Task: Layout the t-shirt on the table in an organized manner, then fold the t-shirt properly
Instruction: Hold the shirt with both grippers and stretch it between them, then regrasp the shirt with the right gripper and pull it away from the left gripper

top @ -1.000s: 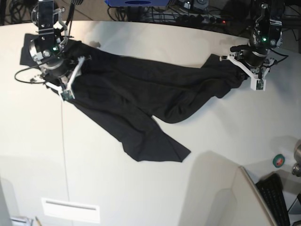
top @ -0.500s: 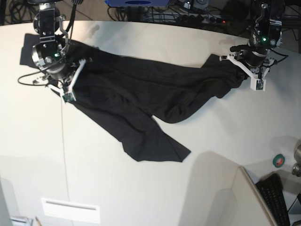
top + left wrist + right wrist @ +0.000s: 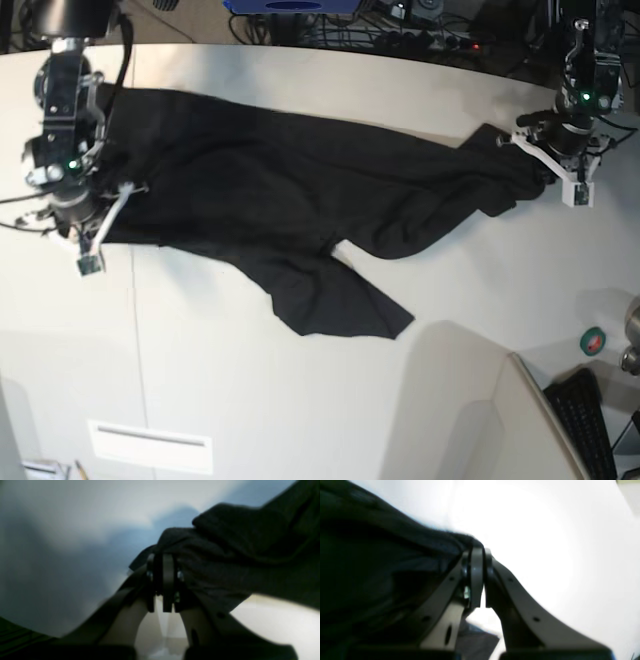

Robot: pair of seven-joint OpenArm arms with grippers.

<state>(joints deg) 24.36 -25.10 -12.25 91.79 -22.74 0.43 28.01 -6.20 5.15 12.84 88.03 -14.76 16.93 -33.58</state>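
Base view, off-white table (image 3: 300, 400), black t-shirt (image 3: 280, 200) spread, both arms' fingers pinching it

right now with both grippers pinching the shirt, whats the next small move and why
Probably pull the two arms a little further apart. The left gripper and right gripper are each shut on opposite ends of the t-shirt, yet its middle sags in wrinkles and one flap trails toward the near side of the table.
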